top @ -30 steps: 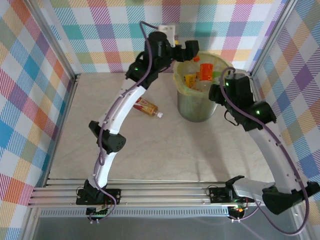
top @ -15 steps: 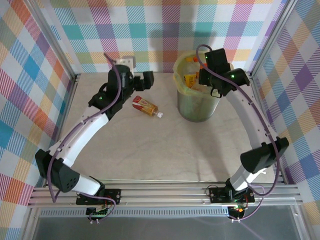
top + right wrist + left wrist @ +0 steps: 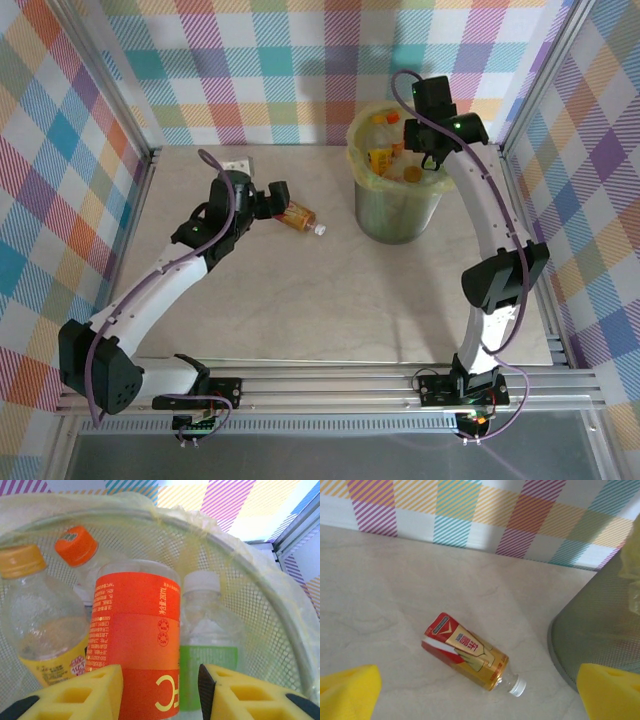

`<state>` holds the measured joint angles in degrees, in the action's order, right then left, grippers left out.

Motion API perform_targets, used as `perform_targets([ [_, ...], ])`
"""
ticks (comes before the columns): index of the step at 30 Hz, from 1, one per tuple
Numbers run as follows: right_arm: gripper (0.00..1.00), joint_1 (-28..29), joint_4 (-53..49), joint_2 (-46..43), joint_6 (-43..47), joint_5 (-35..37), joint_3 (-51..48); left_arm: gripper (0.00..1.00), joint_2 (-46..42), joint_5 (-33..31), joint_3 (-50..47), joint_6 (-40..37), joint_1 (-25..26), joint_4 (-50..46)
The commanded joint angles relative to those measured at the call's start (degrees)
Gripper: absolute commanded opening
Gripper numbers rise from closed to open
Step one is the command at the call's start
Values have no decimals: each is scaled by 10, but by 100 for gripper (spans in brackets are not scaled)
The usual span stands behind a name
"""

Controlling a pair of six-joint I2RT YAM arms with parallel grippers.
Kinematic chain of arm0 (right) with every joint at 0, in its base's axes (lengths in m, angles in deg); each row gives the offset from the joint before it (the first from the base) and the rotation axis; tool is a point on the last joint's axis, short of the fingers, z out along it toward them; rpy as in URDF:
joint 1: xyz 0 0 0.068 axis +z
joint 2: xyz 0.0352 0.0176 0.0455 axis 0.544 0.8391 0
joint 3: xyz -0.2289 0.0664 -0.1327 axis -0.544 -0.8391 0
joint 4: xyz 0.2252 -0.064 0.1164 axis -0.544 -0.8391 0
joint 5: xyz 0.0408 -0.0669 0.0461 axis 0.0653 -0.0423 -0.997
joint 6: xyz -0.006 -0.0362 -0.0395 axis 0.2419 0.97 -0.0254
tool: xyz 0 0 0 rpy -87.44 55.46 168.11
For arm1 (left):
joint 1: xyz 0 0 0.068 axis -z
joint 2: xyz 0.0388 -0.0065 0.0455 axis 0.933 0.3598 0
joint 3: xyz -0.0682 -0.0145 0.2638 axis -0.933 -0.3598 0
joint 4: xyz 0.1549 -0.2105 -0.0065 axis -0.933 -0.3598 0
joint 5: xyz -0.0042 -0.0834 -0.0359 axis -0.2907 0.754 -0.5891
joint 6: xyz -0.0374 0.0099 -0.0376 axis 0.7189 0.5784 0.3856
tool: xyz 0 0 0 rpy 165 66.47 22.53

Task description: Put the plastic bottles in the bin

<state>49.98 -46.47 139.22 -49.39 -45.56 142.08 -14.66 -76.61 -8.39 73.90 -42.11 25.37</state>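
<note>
A crushed bottle with a red and gold label and a white cap lies on the table left of the bin. My left gripper hangs open just left of it; in the left wrist view the bottle lies ahead of the wide-apart yellow pads, gripper, with the bin at right. My right gripper is over the bin. Its fingers stand part open in front of an orange-labelled bottle, with a gap on the right side. Beside it are a yellow-labelled bottle and a green-labelled one.
The bin rim with its liner surrounds the right gripper. A white box sits on the left gripper. Checked walls and metal posts close the table; a rail runs along the near edge.
The left arm has pulled back from the bin and come down beside the bottle on the table. The right arm has swung further over the bin.
</note>
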Motion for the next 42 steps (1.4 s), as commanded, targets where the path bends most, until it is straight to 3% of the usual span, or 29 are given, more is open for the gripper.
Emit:
perform_targets([
  [1, 44, -11, -16, 33, 33, 0, 32, 100, -23, -19, -16, 16, -12, 18],
  [11, 46, -17, -97, 110, 61, 3, 195, 100, -41, -26, -49, 31, -38, 14],
  [19, 53, 0, -129, 64, 54, -105, 244, 100, -61, -24, -65, 40, -57, 9],
  [22, 55, 34, -130, 37, 63, -141, 238, 100, -67, -16, -73, 51, -69, 9],
  [27, 61, 140, -122, 14, 101, -162, 210, 100, -81, 2, -93, 81, -98, 10],
  [33, 65, 231, -84, 21, 101, -190, 154, 100, -117, -16, -118, 105, -121, -3],
  [40, 68, 260, -67, 85, 100, -206, 134, 100, -170, -44, -148, 119, -141, -16],
  [42, 73, 262, -65, 109, 105, -212, 134, 100, -178, -46, -154, 121, -147, -21],
])
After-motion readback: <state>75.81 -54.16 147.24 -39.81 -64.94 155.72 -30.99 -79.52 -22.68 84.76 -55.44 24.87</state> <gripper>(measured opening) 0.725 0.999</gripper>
